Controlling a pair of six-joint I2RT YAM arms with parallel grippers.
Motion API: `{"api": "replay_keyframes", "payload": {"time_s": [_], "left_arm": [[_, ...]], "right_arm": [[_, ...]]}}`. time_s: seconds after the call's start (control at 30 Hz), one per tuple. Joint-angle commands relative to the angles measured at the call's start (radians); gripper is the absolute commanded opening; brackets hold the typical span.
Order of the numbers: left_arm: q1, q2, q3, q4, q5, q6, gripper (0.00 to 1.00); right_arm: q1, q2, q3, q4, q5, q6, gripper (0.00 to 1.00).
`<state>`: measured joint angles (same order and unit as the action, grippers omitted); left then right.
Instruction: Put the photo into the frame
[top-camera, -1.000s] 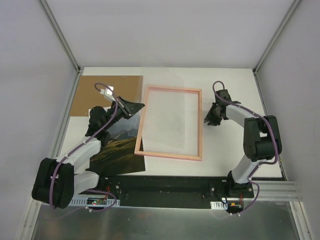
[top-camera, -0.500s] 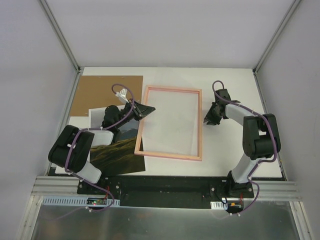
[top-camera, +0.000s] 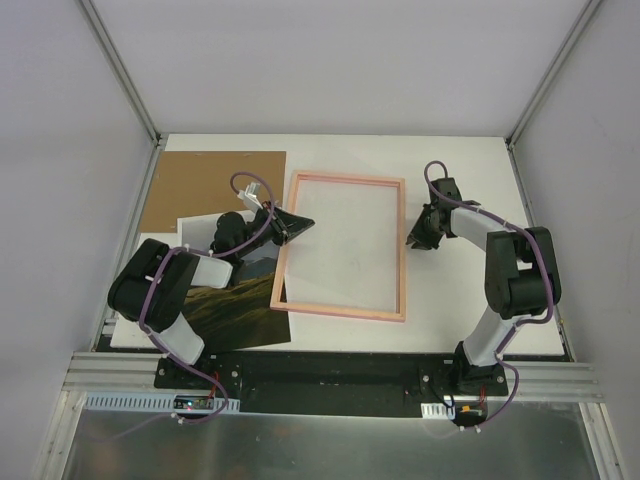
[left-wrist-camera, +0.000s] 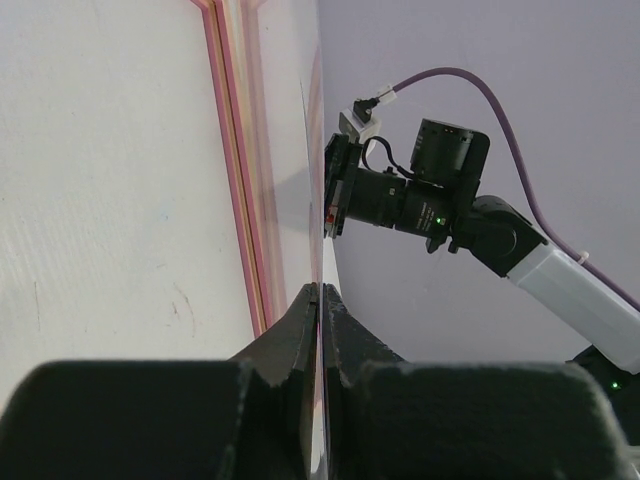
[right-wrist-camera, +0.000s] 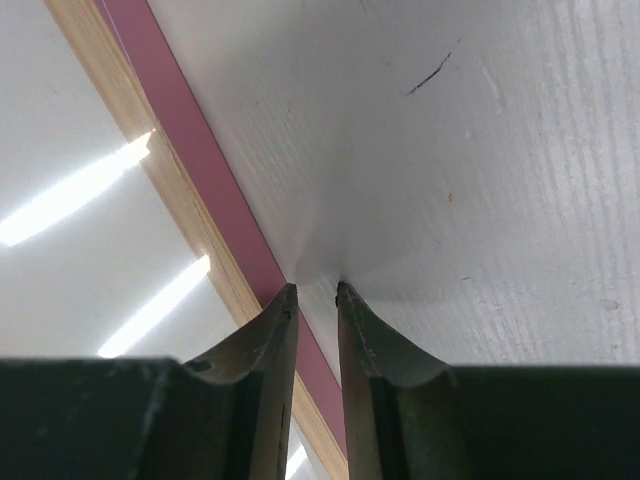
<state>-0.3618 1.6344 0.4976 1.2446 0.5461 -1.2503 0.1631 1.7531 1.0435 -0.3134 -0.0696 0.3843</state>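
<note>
Photo (top-camera: 240, 310) first, from the top view: it lies face up by the near left corner of the counter (top-camera: 470, 170). Its right edge meets the near left corner of the frame (top-camera: 340, 245), which lies flat in the middle. I judge the photo light, thin and floppy, with a glossy face that slips and marks easily, so a corner or a margin is the place to pinch it. The frame looks stiff and light, and its pane may be fragile, so the wooden border is the safer hold. The left gripper (top-camera: 303, 222) hangs over the frame's left border, and the right gripper (top-camera: 412, 242) is just outside the right border. A brown board (top-camera: 200, 180) lies at the far left corner. The counter is white, flat and smooth, and plain walls stand close on three sides.

Left wrist view: the fingers (left-wrist-camera: 295, 325) are clenched together. Possibly a thin edge sits between them, but I cannot tell.

Right wrist view: the jaws stand a little apart, grasping nothing, with their tips low beside the pink border.
</note>
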Motion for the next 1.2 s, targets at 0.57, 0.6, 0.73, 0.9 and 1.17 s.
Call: {"api": "replay_keyframes", "payload": {"time_s": [0.57,0.6,0.73,0.9,1.17], "left_arm": [[-0.032,0.016,-0.079,0.438,-0.058,0.037,0.00],[-0.032,0.009,-0.089,0.437,-0.064,0.046,0.00],[-0.031,-0.013,-0.106,0.437,-0.069,0.069,0.00],[-0.031,-0.010,-0.132,0.437,-0.080,0.089,0.00],[-0.020,-0.025,-0.162,0.437,-0.097,0.132,0.00]], "right_arm": [[0.004,0.020,0.023,0.017,-0.022,0.001,0.24],[0.006,0.020,0.024,0.016,-0.021,0.001,0.24],[0.003,0.023,0.035,0.008,-0.015,-0.005,0.24],[0.003,0.037,0.073,-0.007,-0.016,-0.012,0.25],[0.003,0.046,0.098,-0.021,-0.012,-0.012,0.25]]}}
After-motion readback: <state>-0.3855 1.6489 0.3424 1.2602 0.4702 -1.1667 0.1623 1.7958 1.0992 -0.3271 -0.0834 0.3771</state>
